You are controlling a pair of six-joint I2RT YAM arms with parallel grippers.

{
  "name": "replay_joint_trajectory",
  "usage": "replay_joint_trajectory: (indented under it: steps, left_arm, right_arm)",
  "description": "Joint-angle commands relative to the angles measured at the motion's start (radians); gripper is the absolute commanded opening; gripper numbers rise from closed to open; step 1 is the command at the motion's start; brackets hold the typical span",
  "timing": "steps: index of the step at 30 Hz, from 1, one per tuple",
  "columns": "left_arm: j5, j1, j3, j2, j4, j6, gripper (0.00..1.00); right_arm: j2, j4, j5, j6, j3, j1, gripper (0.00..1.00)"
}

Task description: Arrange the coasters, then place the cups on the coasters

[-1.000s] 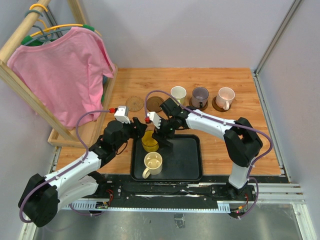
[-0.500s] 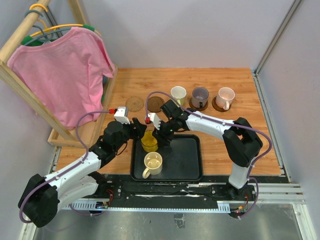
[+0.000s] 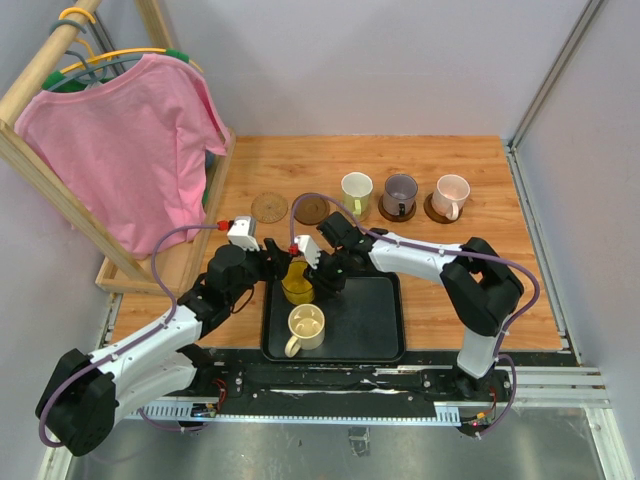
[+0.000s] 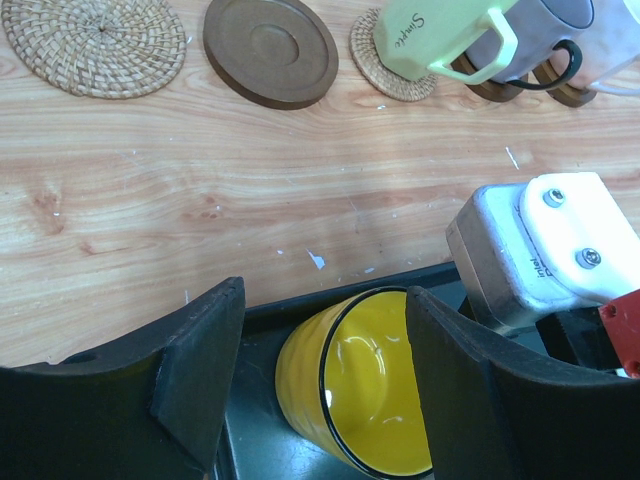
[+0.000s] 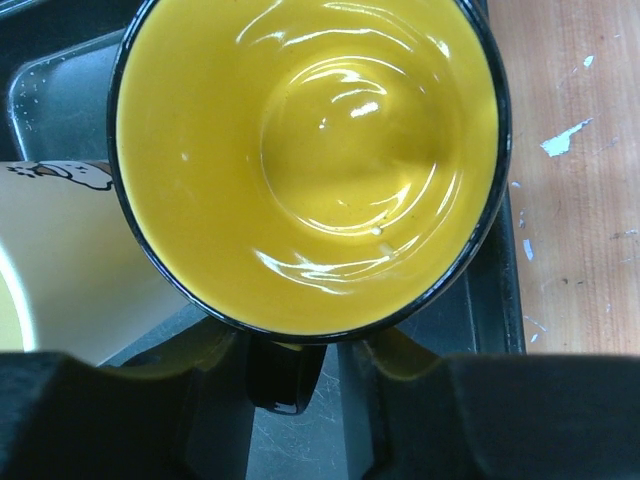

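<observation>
The right hand had narrowed from wide onto the handle of the glossy yellow ceramic mug, which stood in the far left corner of the black rectangular tray. The left hand stood open beside it. A lift towards the bare dark brown round coaster looked ready.

Wooden table: black tray, five coasters

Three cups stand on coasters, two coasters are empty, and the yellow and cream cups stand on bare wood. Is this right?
Not quite. In the top external view the yellow cup and the cream cup stand in the black tray, not on bare wood. The rest holds: green cup, purple cup and pink cup sit on coasters; the tan coaster and brown coaster are empty.
</observation>
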Motion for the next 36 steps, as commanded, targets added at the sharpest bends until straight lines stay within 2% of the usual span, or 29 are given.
replay_joint_trajectory:
  steps: [1, 5, 9, 14, 19, 29, 36]
  left_arm:
    - [-0.023, -0.006, -0.015, -0.02, 0.009, -0.002, 0.7]
    - [-0.027, -0.006, -0.018, -0.023, 0.008, -0.006, 0.7]
    - [-0.03, -0.006, -0.017, -0.021, 0.01, -0.005, 0.7]
    - [-0.031, -0.006, -0.019, -0.016, 0.012, -0.004, 0.7]
    - [-0.038, -0.006, -0.019, -0.033, 0.005, -0.003, 0.7]
    - [-0.107, -0.006, -0.016, -0.111, -0.026, 0.002, 0.7]
    - [-0.176, -0.006, -0.014, -0.149, -0.041, 0.002, 0.7]
  right_arm:
    - [-0.009, 0.019, 0.018, 0.022, 0.002, 0.016, 0.3]
    - [-0.004, 0.0, 0.024, 0.02, 0.011, 0.019, 0.2]
    - [-0.013, -0.021, 0.024, 0.021, 0.016, 0.029, 0.01]
    - [-0.036, -0.039, 0.052, 0.039, 0.014, 0.061, 0.01]
    - [-0.093, -0.049, 0.145, 0.074, 0.015, 0.133, 0.01]
    - [-0.162, -0.102, 0.5, 0.216, 0.105, 0.211, 0.01]
    - [-0.161, -0.025, 0.748, 0.375, 0.13, 0.212, 0.01]
